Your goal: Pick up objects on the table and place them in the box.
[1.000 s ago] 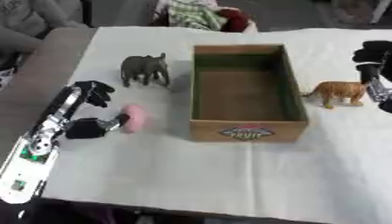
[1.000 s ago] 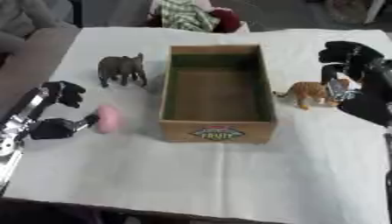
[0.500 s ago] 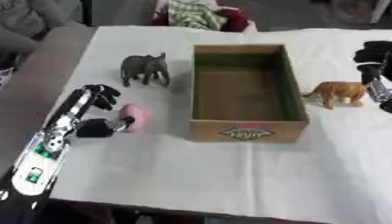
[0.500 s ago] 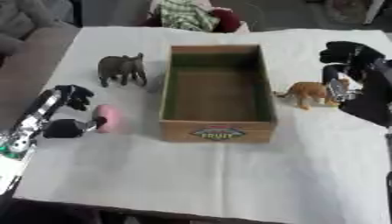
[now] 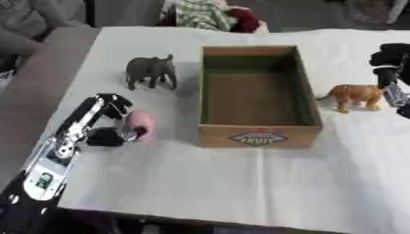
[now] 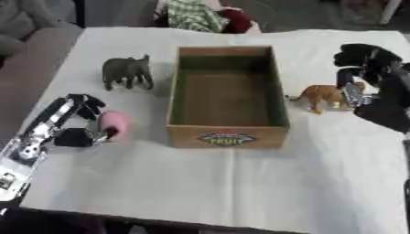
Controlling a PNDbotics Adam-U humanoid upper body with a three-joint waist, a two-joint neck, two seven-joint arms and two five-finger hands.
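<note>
Pink toy (image 5: 140,122) lies upright between left hand's (image 5: 110,123) fingers and thumb, which curl round it; box (image 5: 257,135) just right.

left robot hand (image 5: 112,123), left of the cardboard box (image 5: 255,96): black fingers and a rounded black thumb part, with small silver pieces at the joints. its forearm is a long silver-grey casing edged in black, carrying small dark markings and a pale square label with a dark print near the lower end. right robot hand (image 6: 368,68), right of the box: bulky black fingers, a silver-grey metallic piece below them, black forearm cover.
</note>
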